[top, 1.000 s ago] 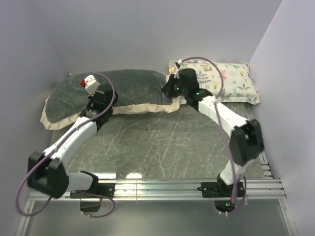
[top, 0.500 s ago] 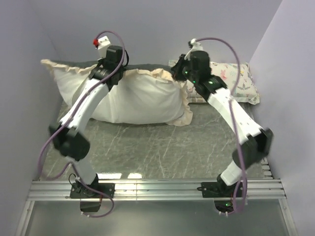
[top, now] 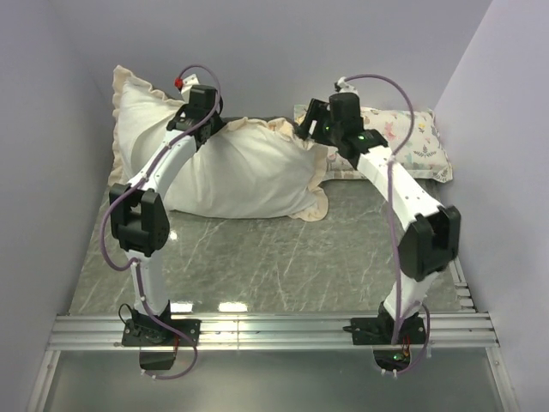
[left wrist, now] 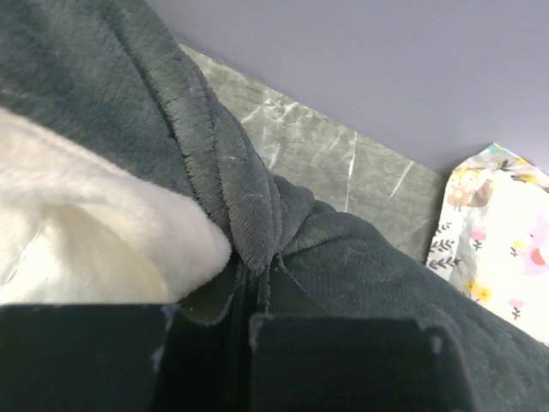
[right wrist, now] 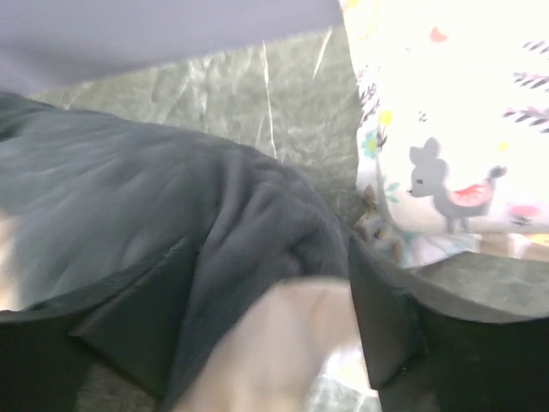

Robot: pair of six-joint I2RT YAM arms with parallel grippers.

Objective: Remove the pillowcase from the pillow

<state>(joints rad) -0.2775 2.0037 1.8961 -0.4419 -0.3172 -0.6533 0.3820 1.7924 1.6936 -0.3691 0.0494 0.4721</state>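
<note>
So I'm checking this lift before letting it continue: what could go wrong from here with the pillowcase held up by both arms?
The left fingers pinch only a narrow fold of the pillowcase, which could slip free under its load. The right fingers work right beside the printed pillow and might drag it along. The pillowcase hangs as one plump mass, so the pillow may simply stay inside.
</note>
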